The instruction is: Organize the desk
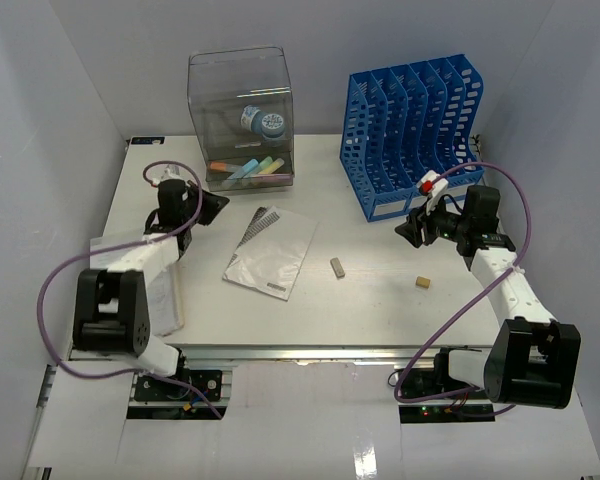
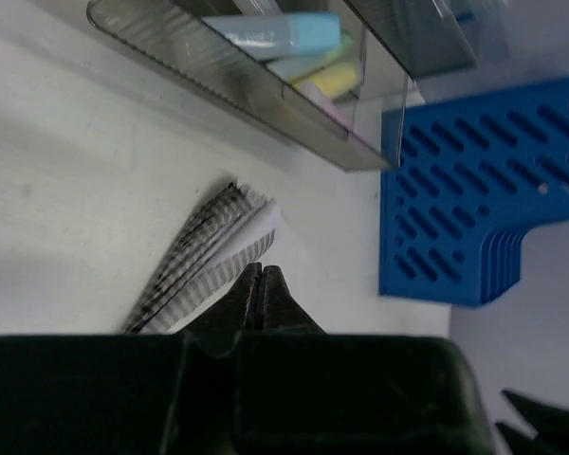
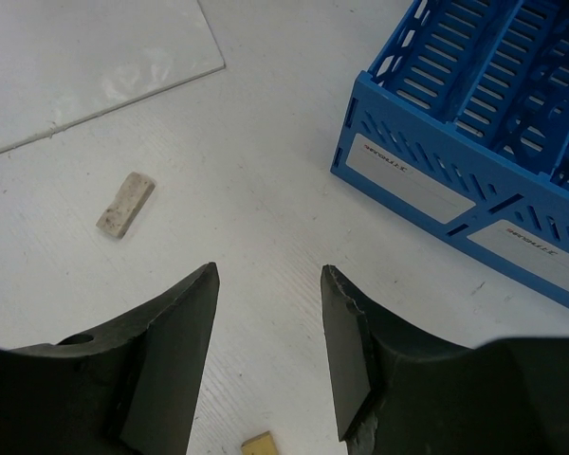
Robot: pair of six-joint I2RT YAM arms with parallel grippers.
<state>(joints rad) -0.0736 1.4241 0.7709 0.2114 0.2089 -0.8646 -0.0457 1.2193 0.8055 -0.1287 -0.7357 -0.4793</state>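
The desk (image 1: 380,305) is a wide white tabletop with a metal rail at its front. On it lie a flat white plastic bag, a grey eraser block (image 1: 337,266) and a small tan block (image 1: 421,282). My left gripper (image 1: 220,202) is shut and empty, just left of the bag's top corner; its fingertips (image 2: 259,272) hover beside the bag's checkered edge (image 2: 209,246). My right gripper (image 1: 406,232) is open and empty above bare desk (image 3: 266,171), in front of the blue rack. The grey eraser (image 3: 125,204) lies to its left, the tan block (image 3: 259,444) just below the jaws.
A clear plastic drawer box (image 1: 240,120) holding markers and blue-labelled jars stands at the back left. A blue slotted file rack (image 1: 415,130) stands at the back right. A stack of white papers (image 1: 165,295) lies under the left arm. White walls enclose the desk.
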